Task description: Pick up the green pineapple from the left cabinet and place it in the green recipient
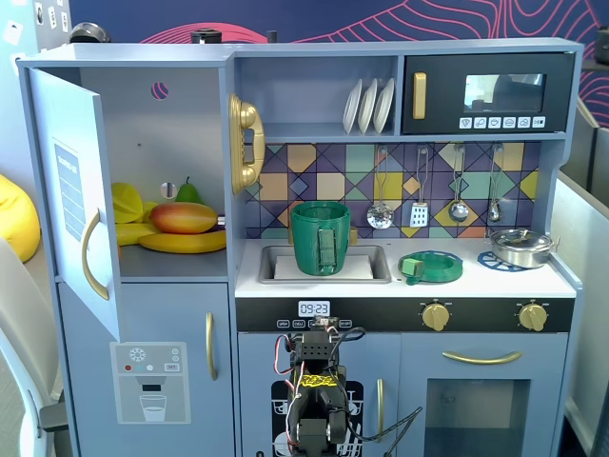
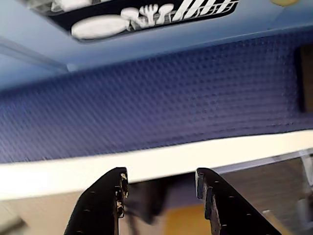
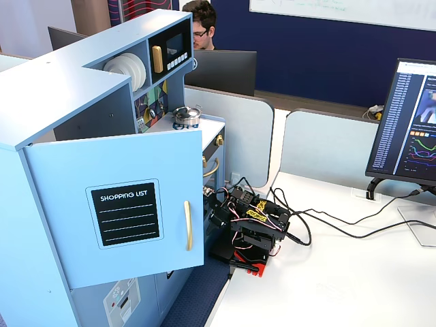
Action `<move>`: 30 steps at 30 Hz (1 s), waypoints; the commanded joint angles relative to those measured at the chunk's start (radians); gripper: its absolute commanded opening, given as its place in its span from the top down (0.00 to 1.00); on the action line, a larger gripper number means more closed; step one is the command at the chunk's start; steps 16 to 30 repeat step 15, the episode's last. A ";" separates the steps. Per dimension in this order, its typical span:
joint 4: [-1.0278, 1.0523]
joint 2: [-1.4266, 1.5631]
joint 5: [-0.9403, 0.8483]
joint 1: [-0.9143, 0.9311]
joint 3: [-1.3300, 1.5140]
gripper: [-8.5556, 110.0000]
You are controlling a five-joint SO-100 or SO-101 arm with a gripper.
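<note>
The left cabinet (image 1: 143,124) stands with its door (image 1: 71,190) swung open; the door also shows in the other fixed view (image 3: 122,204). On its shelf lie a mango (image 1: 183,218), a banana (image 1: 186,243) and yellow fruit. A smooth green pear top (image 1: 187,191) shows behind the mango. The green pineapple is hidden. The green recipient (image 1: 320,238) stands in the sink. My arm (image 1: 319,400) is folded low in front of the kitchen, far below the shelf. In the wrist view my gripper (image 2: 161,172) is open and empty.
A flat green ring dish (image 1: 430,267) and a metal pan (image 1: 521,246) sit on the counter right of the sink. The black microwave (image 1: 487,92) is at the top right. Cables (image 3: 320,225) run from the arm base across the white table. A monitor (image 3: 409,122) stands at the right.
</note>
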 commanded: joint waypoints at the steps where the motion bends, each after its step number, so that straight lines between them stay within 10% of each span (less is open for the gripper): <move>1: 0.173 -0.008 0.040 -0.003 0.009 0.86; 30: 0.175 -0.008 0.031 0.002 0.009 0.86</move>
